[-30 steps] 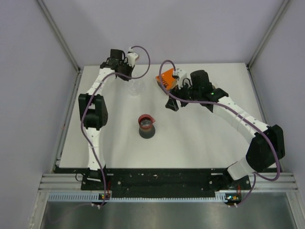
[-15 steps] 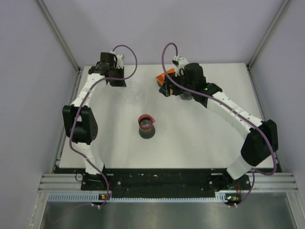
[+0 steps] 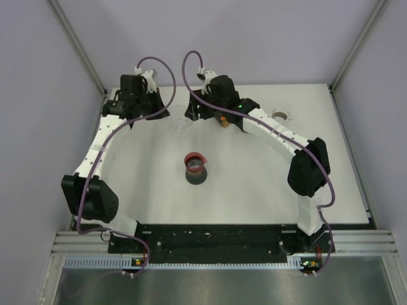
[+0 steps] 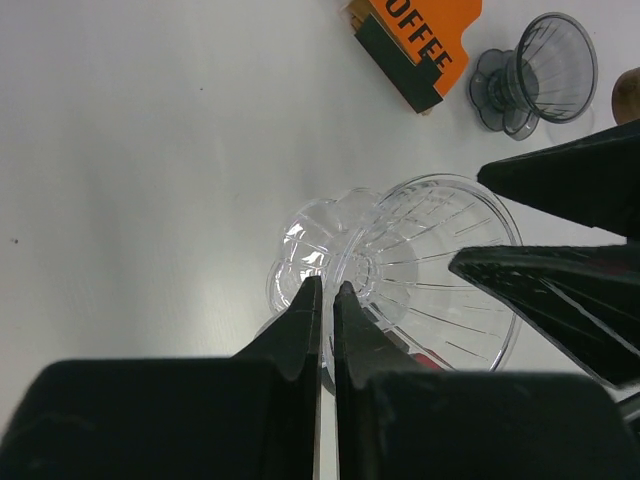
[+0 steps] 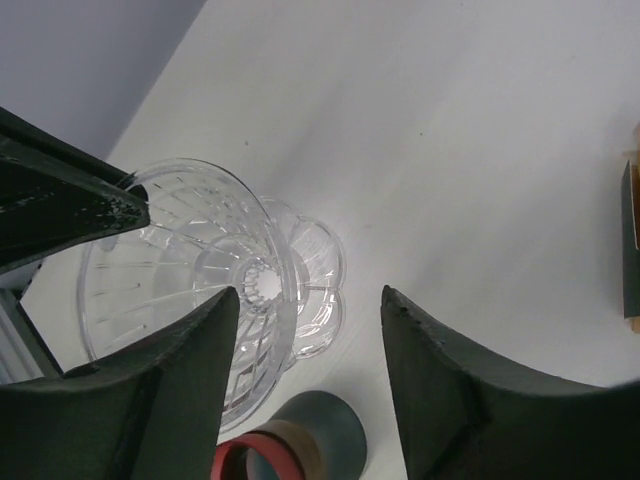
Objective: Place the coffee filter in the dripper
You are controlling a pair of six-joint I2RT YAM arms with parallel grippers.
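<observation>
Clear ribbed dripper (image 4: pixel 405 268) held in the air

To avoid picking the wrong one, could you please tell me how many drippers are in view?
2. A clear dripper is held up by the left gripper; a smoky grey dripper sits beside the orange coffee box. The arms may hide others.

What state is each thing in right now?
clear dripper: held in the air, no filter inside
grey dripper: upright
orange coffee box: lying flat
red-rimmed cup: upright
left gripper: nearly shut at clear dripper
right gripper: open over clear dripper
</observation>
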